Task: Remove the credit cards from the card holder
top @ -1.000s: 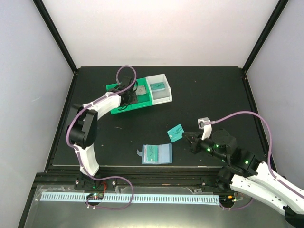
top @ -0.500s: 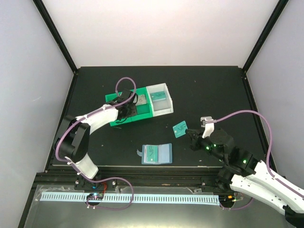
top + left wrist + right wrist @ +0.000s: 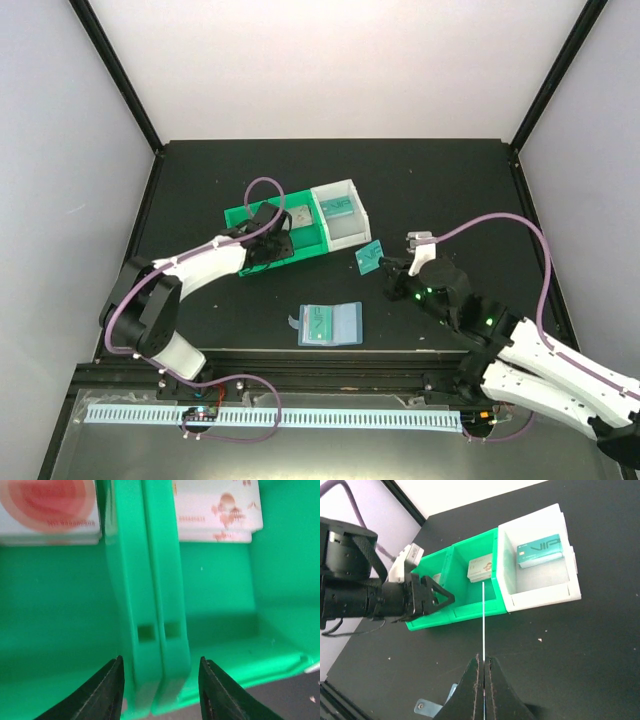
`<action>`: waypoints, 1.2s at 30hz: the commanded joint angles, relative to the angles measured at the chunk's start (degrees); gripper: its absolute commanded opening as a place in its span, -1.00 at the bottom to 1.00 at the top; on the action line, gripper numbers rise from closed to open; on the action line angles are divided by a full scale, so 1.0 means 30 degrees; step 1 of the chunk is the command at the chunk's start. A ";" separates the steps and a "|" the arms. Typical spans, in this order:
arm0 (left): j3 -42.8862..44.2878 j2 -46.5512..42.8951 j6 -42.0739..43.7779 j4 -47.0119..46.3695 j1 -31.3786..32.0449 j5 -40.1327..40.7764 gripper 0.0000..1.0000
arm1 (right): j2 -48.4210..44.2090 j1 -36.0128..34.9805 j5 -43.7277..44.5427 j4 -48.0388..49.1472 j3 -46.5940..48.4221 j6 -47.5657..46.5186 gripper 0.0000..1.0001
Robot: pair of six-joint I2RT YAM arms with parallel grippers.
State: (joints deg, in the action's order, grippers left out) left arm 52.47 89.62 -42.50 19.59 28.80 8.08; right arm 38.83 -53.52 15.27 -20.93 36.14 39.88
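Note:
The light-blue card holder [image 3: 330, 324] lies open near the table's front edge, with a teal card still in its left pocket. My right gripper [image 3: 385, 266] is shut on a teal-green credit card [image 3: 371, 257] and holds it above the table, just right of the bins. That card shows edge-on [image 3: 483, 625] between the right gripper's tips [image 3: 483, 667]. My left gripper [image 3: 272, 240] is open and empty over the green bin, its jaws on either side of the divider [image 3: 155, 605]. Whitish cards with red marks [image 3: 215, 510] lie in the green bin.
A green bin [image 3: 262, 252] and a white bin [image 3: 352, 188] stand side by side at the middle left. A teal VIP card [image 3: 540, 550] lies in the white bin [image 3: 540, 597]. The holder's tab [image 3: 427, 707] shows at the bottom of the right wrist view.
My right gripper has carried the teal card up and left, closer to the white bin. My left arm has dropped lower; its gripper stays at the green bin.

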 commanded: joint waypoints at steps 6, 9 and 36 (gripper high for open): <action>-0.1172 -0.4503 -0.0536 0.0673 0.0317 -0.1801 0.37 | 0.3289 0.1132 0.0228 0.3014 0.2169 -0.0888 -0.98; -0.1860 -0.7154 -0.0211 0.0791 0.0310 -0.2029 0.62 | 0.4722 0.2214 -0.1152 0.3821 0.2744 -0.1035 -0.98; -0.7342 -1.8795 0.1652 0.3323 0.0303 -1.1034 0.98 | 1.9934 0.5833 -0.2085 0.6793 1.0852 -0.2646 -0.98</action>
State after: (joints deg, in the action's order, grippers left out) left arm 31.77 36.23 -36.91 28.88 29.71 -20.49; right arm 94.28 -36.53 6.57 -0.12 64.20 32.82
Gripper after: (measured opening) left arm 0.989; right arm 0.013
